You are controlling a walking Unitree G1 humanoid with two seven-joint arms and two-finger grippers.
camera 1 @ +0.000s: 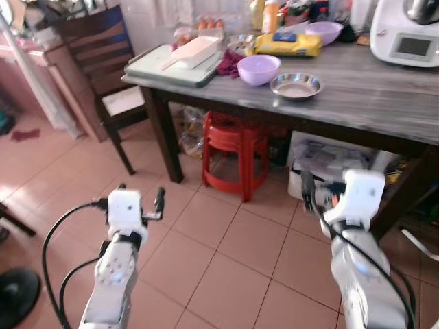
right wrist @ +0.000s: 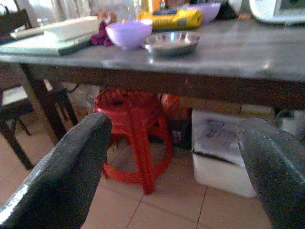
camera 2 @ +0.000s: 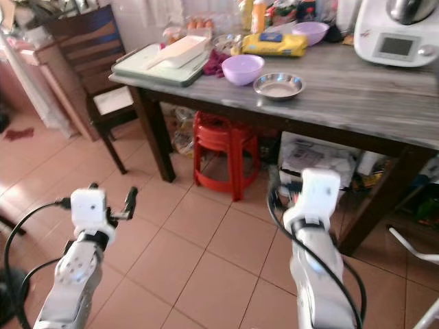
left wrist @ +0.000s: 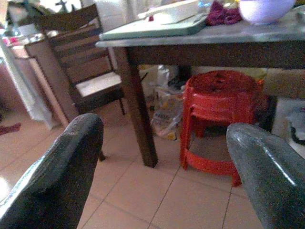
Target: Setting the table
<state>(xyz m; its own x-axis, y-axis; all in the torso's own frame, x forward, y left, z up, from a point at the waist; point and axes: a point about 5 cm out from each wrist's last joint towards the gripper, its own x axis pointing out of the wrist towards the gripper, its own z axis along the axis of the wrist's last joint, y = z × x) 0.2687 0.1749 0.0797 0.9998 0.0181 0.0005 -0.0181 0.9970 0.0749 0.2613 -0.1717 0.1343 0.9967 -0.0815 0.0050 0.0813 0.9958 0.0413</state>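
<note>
I see the shallow steel dish (camera 1: 295, 86) on the grey wood-grain counter (camera 1: 370, 89), just beside the lilac plastic bowl (camera 1: 258, 69). Left gripper (camera 1: 140, 199) and right gripper (camera 1: 322, 188) hover high above the tiled floor (camera 1: 226, 253); both jaws wide apart, holding nothing.

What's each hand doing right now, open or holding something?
Left hand: open, empty, over the floor short of the table.
Right hand: open, empty, facing the table.
</note>
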